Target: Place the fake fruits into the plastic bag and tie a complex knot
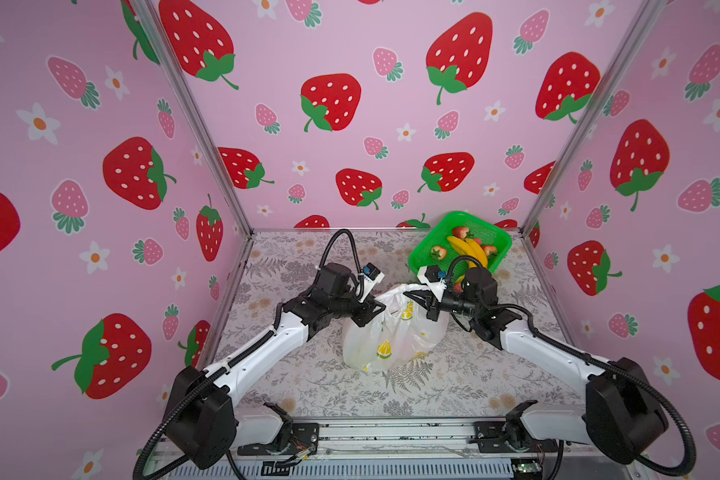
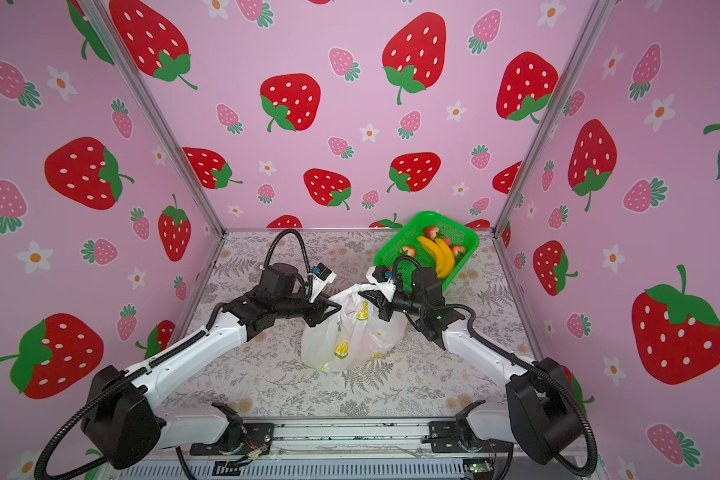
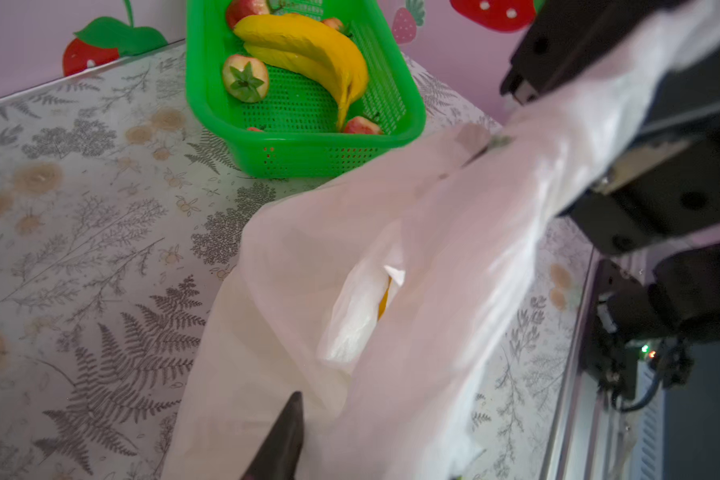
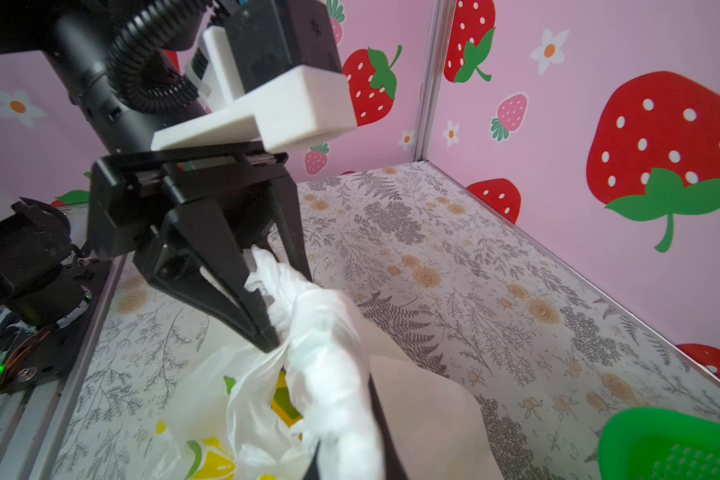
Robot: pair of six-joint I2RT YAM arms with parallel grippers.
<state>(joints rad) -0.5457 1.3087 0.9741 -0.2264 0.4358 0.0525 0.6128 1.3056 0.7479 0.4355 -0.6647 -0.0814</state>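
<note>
We see the bag (image 1: 391, 332) standing mid-table between both arms, its mouth drawn upward, with yellow shapes showing through the film. The left gripper (image 4: 267, 328) has its fingers still parted, closing around a twisted white handle (image 4: 325, 332), as the right wrist view shows. The right gripper (image 1: 412, 296) is shut on the other handle, which stretches taut toward it in the left wrist view (image 3: 558, 137). Some fruits are not bagged: bananas (image 1: 468, 249) and strawberries (image 1: 438, 252) lie in the green basket (image 1: 495, 232) at the back right, just beyond the right arm. We judge the bag very light, soft and slippery; its thin film will crumple, stretch and slide through smooth fingers, and a hard tug could tear it or tip the load. The best hold is on the bunched handle strips near their roots, where the plastic is layered and strongest, not on the single-ply wall. We can read no brand or writing anywhere; the bag carries only lemon-slice and leaf prints (image 1: 384, 350).
</note>
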